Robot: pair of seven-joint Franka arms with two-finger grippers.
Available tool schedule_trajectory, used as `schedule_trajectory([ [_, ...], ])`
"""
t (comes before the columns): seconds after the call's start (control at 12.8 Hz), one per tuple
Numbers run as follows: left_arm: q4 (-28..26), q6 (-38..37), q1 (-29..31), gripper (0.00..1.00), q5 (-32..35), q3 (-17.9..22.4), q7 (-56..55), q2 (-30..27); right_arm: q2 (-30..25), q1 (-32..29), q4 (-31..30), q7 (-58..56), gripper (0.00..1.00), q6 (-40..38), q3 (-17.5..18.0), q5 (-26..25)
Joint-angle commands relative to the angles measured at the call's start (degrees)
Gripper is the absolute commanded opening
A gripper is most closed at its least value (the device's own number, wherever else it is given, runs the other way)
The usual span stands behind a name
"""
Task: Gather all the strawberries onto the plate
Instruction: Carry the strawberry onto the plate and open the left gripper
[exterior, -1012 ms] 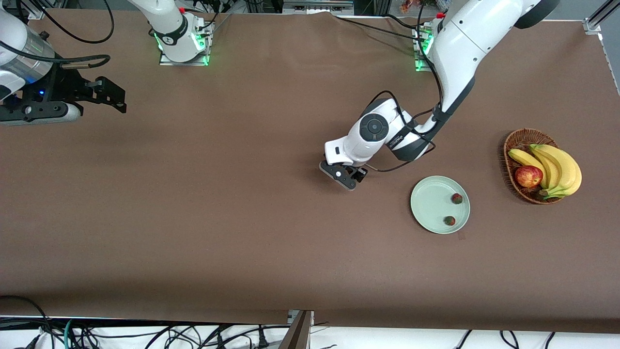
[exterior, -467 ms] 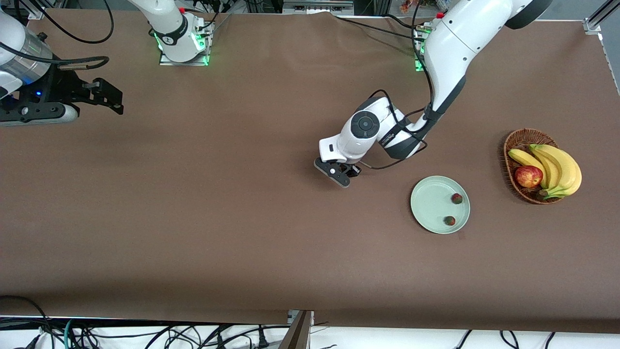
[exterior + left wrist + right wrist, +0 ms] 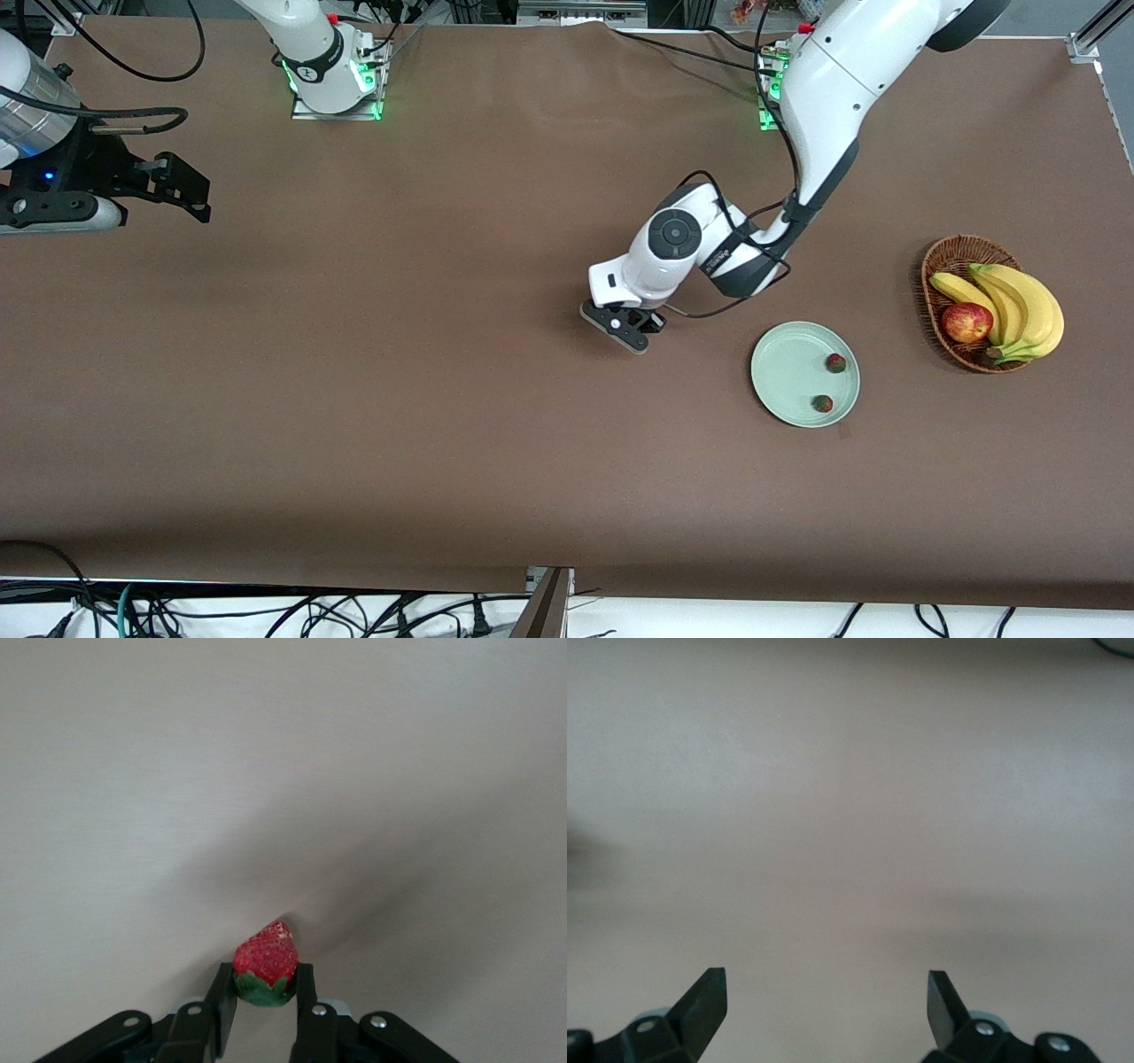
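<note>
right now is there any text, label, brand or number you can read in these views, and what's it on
Legible text: none in any view.
Left arm's forearm band: small lettering, too small to read.
Plate, the two strawberries on it, the strawberry in the left gripper, wicker basket, bananas, apple: no markings.
Right gripper: no markings.
</note>
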Motion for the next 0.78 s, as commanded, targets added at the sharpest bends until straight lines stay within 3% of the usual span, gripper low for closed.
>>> schedule_trajectory([
  [0.0,-0.17,-7.84,5.76,0.09,0.79,-3.3,5.01,-5.7,0.8,-1.13,1.54,-0.27,1.0,-0.27,1.1,-0.62],
  [0.39,-0.17,-15.66,26.94,0.09,0.62,-18.76,19.77,-6.24,0.8,-1.13,1.54,0.17,1.0,-0.36,1.1,-0.62],
  [0.55,-0.17,-17.87,33.01,0.09,-2.52,-21.59,27.75,-6.15,0.8,-1.13,1.54,0.17,1.0,-0.1,1.1,-0.62],
  [0.7,-0.17,-19.89,36.62,0.09,-7.62,-21.6,38.64,-6.15,0.8,-1.13,1.54,-0.01,1.0,-0.36,1.1,-0.62],
])
